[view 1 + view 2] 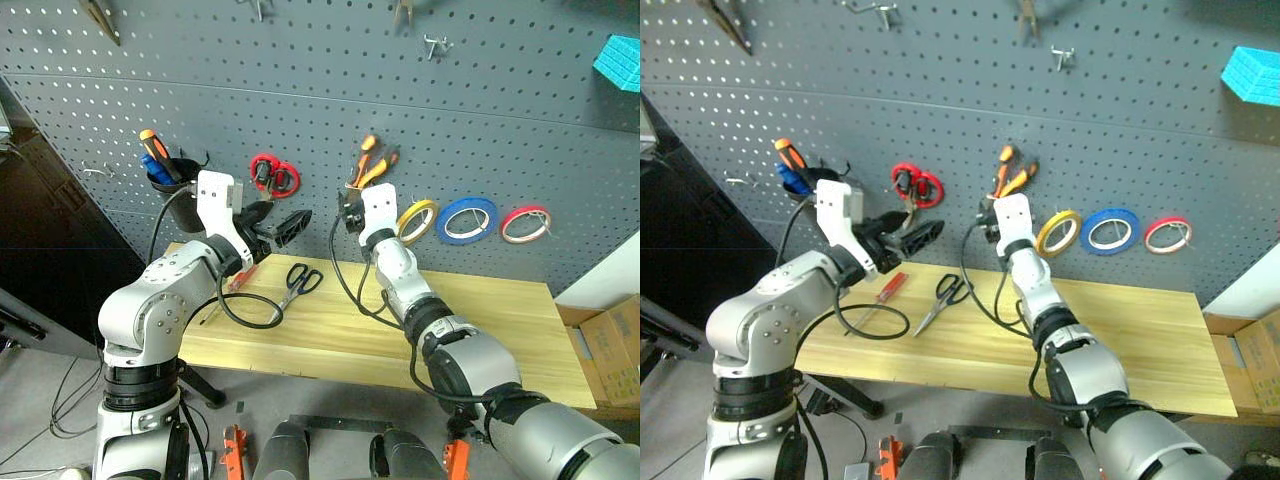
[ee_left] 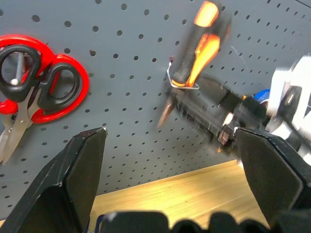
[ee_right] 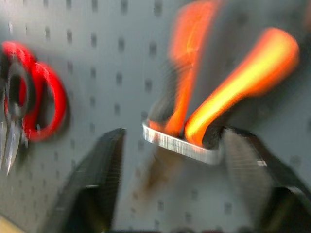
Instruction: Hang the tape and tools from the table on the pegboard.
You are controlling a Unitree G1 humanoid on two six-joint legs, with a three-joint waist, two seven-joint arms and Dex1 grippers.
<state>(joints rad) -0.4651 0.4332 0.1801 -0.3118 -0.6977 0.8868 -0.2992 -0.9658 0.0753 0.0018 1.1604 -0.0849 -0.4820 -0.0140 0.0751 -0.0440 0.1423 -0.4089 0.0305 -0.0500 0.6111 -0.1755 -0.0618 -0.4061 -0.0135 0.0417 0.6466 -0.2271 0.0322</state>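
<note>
Hanging on a metal hook of the pegboard (image 1: pixel 300 110), the small pliers (image 1: pixel 371 163) sit with their orange-and-black handles up and their nose down through the hook. Right below them is the right tool (image 3: pixel 170 179), fingers apart, one finger to each side of the hook and nothing between them; the wrist view shows the pliers blurred just above the gap. To the right of the pliers, the yellow tape (image 1: pixel 417 220) is up on the board too, with a blue roll (image 1: pixel 467 219) and a red-pink roll (image 1: pixel 526 223) in a row beside it.

Over on the left, the left tool (image 1: pixel 283 226) is held level in front of the board, fingers spread wide and empty, pointing toward the right arm. Just behind it on the board hang the red-handled scissors (image 1: pixel 273 176), and further left a black cup (image 1: pixel 175 184) holds screwdrivers.

Down on the bench (image 1: pixel 500 330), the scissors with dark handles (image 1: pixel 298 284) lie flat near the back edge, handles toward the board, blades pointing at the front edge. A red-handled screwdriver (image 1: pixel 885 291) lies on the wood just left of them, partly behind the left arm. A black cable loops across the planks between the two arms.
</note>
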